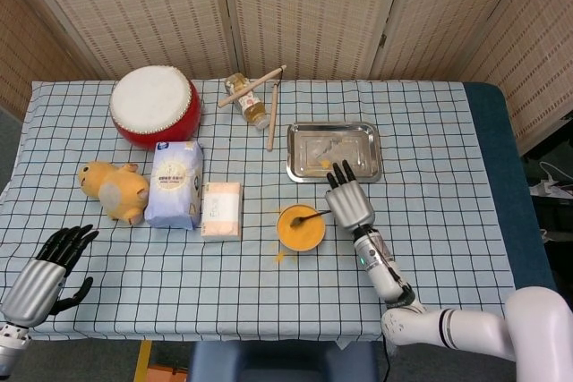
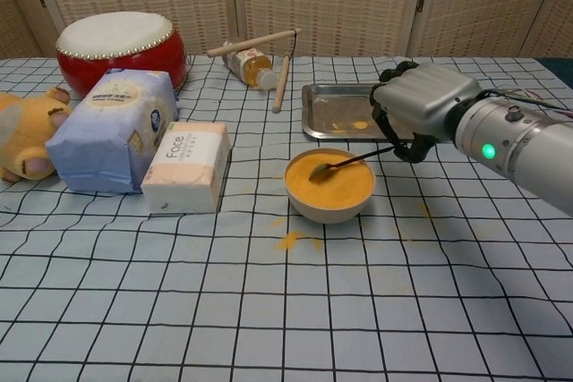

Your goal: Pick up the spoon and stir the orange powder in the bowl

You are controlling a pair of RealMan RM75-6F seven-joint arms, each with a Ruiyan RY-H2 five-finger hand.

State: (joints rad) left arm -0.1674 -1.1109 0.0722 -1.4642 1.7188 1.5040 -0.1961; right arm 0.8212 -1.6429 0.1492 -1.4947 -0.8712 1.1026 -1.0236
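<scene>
A white bowl [image 1: 301,227] [image 2: 329,187] full of orange powder stands mid-table, just in front of the metal tray. My right hand [image 1: 349,200] [image 2: 416,109] sits to the bowl's right and grips the dark handle of a spoon [image 1: 308,216] [image 2: 345,164]. The spoon's head rests in the powder near the bowl's far left side. My left hand [image 1: 45,270] hovers open at the table's front left corner, far from the bowl, and shows only in the head view.
A metal tray [image 1: 334,151] [image 2: 345,111] lies behind the bowl. A tissue box [image 1: 221,210], a blue-white bag [image 1: 175,184], a plush toy [image 1: 114,190], a red drum [image 1: 155,105], a bottle [image 1: 248,101] and wooden sticks [image 1: 272,112] fill the left and back. Spilled powder [image 2: 290,240] lies before the bowl.
</scene>
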